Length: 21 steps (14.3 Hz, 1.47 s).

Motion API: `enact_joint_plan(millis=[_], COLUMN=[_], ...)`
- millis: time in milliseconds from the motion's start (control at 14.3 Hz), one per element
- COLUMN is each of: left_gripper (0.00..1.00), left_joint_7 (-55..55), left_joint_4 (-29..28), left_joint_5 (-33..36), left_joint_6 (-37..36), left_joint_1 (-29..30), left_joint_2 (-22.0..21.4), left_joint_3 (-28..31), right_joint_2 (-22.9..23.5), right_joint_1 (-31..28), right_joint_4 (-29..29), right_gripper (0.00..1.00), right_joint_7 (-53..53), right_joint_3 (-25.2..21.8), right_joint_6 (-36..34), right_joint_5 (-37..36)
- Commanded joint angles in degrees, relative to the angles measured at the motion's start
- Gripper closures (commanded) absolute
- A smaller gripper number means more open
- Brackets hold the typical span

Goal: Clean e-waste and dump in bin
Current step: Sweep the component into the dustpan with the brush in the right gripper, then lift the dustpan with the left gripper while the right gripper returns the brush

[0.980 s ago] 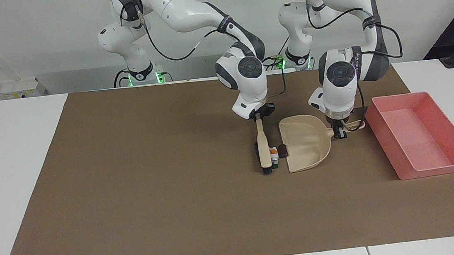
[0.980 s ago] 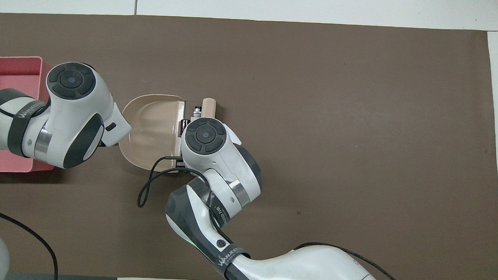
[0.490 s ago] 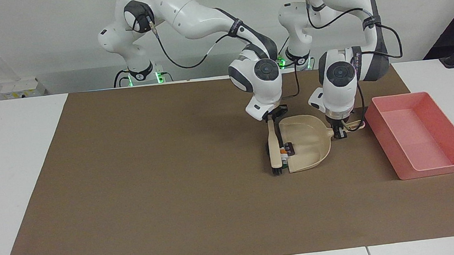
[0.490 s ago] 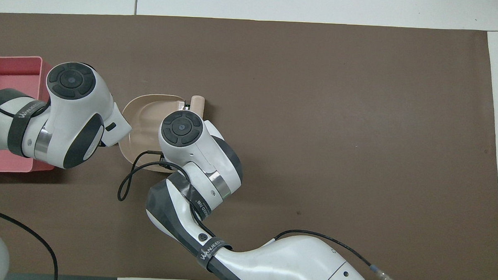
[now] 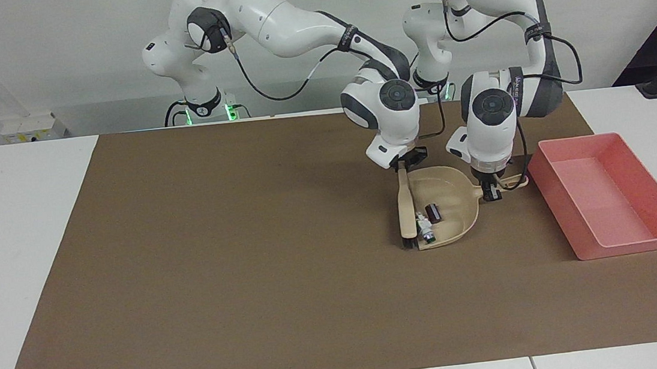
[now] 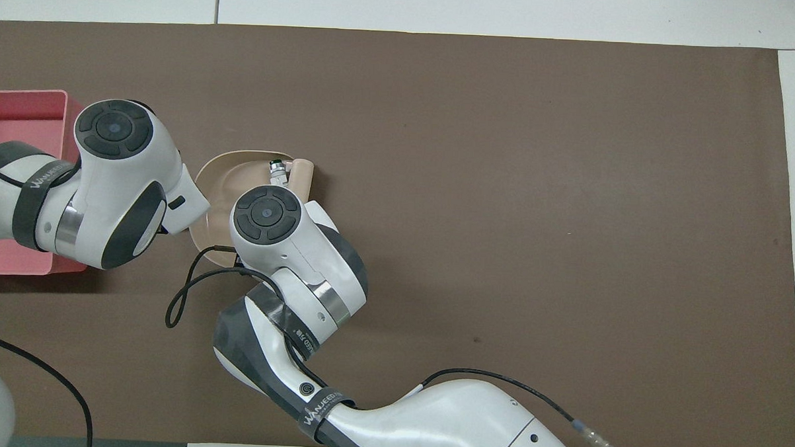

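Illumination is bright, even and diffuse — apparently from overhead. Shadows are soft and short, falling on the brown mat directly beneath the arms and beside the pink bin. No strong glare; faint sheen on the white arm shells. Both views are sharp — no motion blur, little edge distortion.

E-waste in dustpan beside bin

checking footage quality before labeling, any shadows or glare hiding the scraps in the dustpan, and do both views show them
Facing view: even light, soft shadows, no glare; the white scrap and black block read clearly inside the dustpan. Overhead view: the right arm covers most of the dustpan; only the white scrap shows beside the brush, the black block hidden.
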Motion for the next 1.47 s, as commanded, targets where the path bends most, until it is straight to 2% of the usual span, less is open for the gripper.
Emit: enact_joint_plan(millis=[0,280,560,770,1120,1260,1400], left_gripper=[1.00,1.00,1.00,1.00,1.00,1.00,1.00], left_joint_7=[1.50,4.31,7.92,8.53,12.31,12.93,13.89], left_joint_4=[0.67,0.67,0.59,0.59,0.67,0.76,0.94], left_joint_5=[0.70,0.00,-4.22,-6.24,-9.84,-10.81,-12.30], left_joint_6=[0.57,0.75,2.50,2.86,2.95,2.95,2.51], left_joint_1=[-0.52,-0.26,0.71,0.88,3.08,3.08,3.25], left_joint_2=[0.68,0.68,0.77,0.86,0.68,0.42,-0.02], left_joint_3=[0.31,0.31,0.31,0.31,0.23,0.14,0.23], right_joint_2=[2.13,3.27,3.36,2.23,-5.06,-9.36,-16.29], right_joint_1=[-0.29,0.58,0.94,0.41,-2.74,-3.80,-6.34], right_joint_4=[3.93,6.99,7.09,7.09,4.29,-1.23,-10.70], right_gripper=[1.00,1.00,1.00,1.00,1.00,1.00,1.00], right_joint_7=[2.30,5.81,7.22,7.23,1.01,-1.73,-7.24], right_joint_3=[0.84,1.90,1.90,1.81,1.37,1.28,1.28], right_joint_6=[-0.23,-0.32,0.91,-2.59,-12.25,-13.76,-13.50], right_joint_5=[0.69,0.60,0.69,0.34,-1.06,-2.81,-5.45])
